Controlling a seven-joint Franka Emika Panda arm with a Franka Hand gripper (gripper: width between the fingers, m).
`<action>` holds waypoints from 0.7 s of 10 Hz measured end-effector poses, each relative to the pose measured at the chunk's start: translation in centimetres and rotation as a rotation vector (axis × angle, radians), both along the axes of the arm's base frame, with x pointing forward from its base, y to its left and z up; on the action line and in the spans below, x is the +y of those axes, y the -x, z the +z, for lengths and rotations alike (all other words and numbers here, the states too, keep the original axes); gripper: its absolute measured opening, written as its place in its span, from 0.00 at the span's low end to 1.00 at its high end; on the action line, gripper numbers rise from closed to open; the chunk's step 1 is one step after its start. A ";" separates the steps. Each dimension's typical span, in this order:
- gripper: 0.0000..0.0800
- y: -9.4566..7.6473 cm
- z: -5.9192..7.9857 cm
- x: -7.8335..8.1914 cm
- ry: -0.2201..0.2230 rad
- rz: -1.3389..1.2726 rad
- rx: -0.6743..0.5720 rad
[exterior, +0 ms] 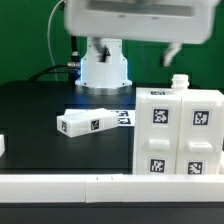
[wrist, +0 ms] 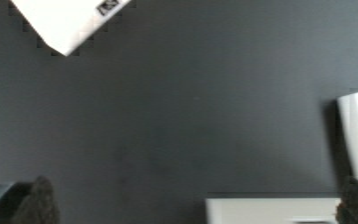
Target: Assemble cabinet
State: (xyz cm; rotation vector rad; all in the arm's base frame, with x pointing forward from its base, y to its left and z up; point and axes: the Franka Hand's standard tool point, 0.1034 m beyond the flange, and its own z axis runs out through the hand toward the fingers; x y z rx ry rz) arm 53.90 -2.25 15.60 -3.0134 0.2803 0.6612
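The white cabinet stands at the exterior view's right, with square tags on its front and a small knob on top. A loose white tagged panel lies on the black table to its left. My gripper hangs above the cabinet's top, and the arm is a blurred white mass above it. In the wrist view my gripper is open, with dark fingertips far apart at the frame's edges. A white part lies below and between them, untouched. Another white edge and the panel's corner also show.
The robot's white base stands at the back centre. A flat tagged sheet lies beside the loose panel. A long white rail edges the table's front. A small white piece sits at the exterior view's left edge.
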 end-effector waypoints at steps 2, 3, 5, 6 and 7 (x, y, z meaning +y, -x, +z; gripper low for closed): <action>0.99 0.9 -0.3 -3.8 -0.014 -0.135 0.110; 0.99 0.6 -0.4 -3.4 -0.012 -0.120 0.114; 0.99 1.7 -0.7 -3.8 -0.025 -0.127 0.254; 0.99 2.1 -0.9 -4.4 -0.032 -0.137 0.332; 0.99 3.0 -1.8 -6.4 -0.083 -0.180 0.400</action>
